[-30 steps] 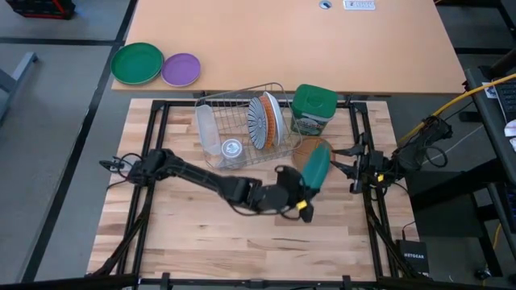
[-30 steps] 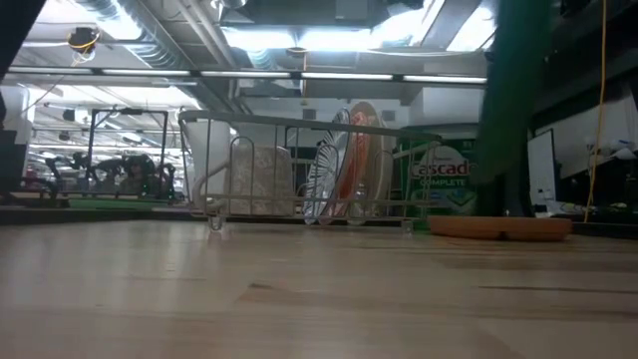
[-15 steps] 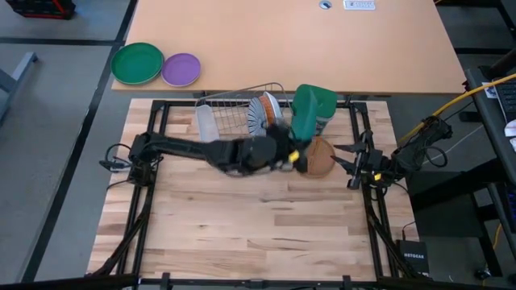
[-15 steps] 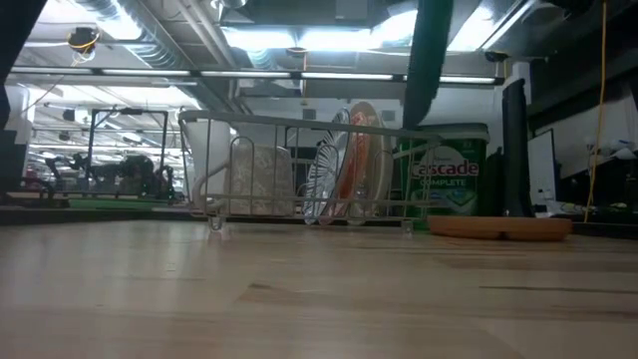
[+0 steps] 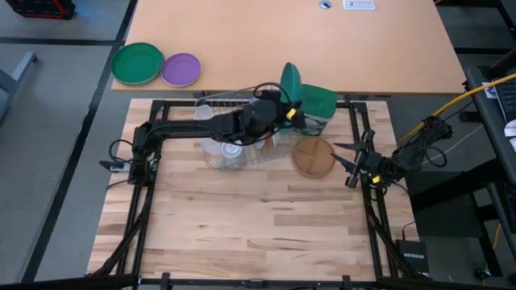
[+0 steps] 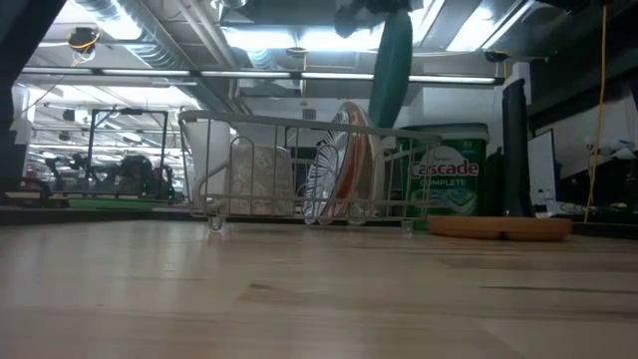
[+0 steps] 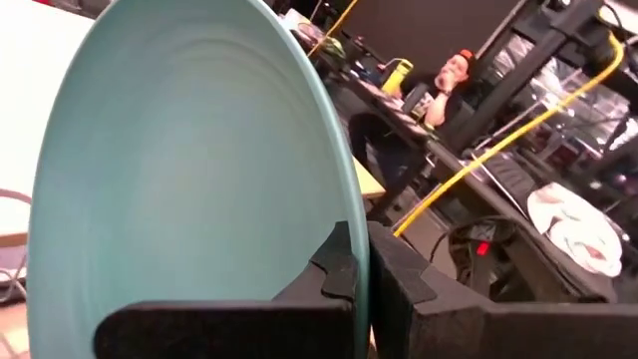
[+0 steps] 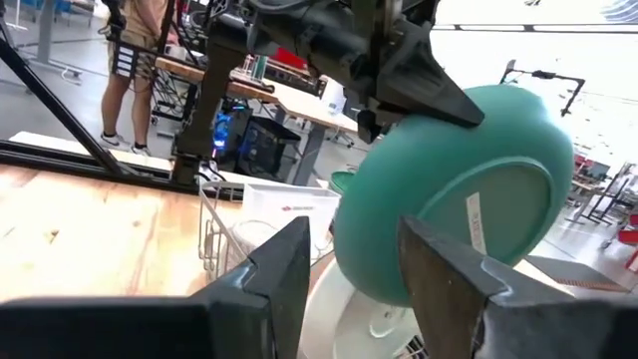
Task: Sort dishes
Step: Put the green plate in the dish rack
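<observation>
Left claw [image 5: 284, 113] clamped on teal plate [image 5: 291, 84] rim, raised edge-up over dish rack [image 5: 234, 133]. Right claw [image 5: 348, 159] parked open (table [image 5: 242, 217] edge).

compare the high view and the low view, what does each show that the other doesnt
Only the high view shows the green plate and purple plate on the far desk, and the right gripper waiting open at the table's right side. Only the low view shows the Cascade lettering on the canister. Both show the teal plate held on edge above the wire rack, and the brown plate lying flat.
</observation>
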Tool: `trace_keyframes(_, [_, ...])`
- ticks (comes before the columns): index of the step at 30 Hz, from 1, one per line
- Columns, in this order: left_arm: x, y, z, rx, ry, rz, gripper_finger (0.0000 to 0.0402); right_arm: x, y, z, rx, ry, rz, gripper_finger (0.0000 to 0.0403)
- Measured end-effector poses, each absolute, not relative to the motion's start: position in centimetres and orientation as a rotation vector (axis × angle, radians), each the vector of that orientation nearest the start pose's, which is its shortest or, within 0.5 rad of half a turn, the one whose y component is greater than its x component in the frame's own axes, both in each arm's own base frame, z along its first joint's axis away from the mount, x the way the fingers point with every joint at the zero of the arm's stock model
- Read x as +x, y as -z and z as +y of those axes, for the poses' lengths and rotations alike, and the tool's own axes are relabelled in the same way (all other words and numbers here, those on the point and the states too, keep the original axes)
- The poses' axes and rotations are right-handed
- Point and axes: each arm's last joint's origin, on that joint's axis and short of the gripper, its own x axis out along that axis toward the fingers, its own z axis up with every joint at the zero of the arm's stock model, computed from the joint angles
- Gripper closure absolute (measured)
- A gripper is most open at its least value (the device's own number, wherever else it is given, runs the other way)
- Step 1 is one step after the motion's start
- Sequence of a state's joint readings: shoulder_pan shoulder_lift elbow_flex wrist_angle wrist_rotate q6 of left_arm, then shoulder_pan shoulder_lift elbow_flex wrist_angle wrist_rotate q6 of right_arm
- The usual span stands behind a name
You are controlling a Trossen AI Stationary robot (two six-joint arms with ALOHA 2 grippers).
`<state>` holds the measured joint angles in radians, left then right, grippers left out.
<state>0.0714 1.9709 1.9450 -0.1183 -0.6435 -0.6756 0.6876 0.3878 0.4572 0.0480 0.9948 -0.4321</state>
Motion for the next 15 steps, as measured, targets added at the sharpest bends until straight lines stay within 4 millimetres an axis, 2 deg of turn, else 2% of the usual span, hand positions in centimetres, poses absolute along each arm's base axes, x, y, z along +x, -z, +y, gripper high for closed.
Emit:
trace_keyframes(6, [45.6, -38.3, 6.3, -0.678, -0.752, -0.134, 0.0401, 9.2, -28.9, 4.3, -0.368, 0.351, 0.009, 0.0246])
trace_keyframes(15, [46.4, -37.5, 6.4, -0.767, -0.738, -0.21, 0.0401, 9.2, -28.6, 4.3, -0.396, 0.349, 0.034, 0.0246])
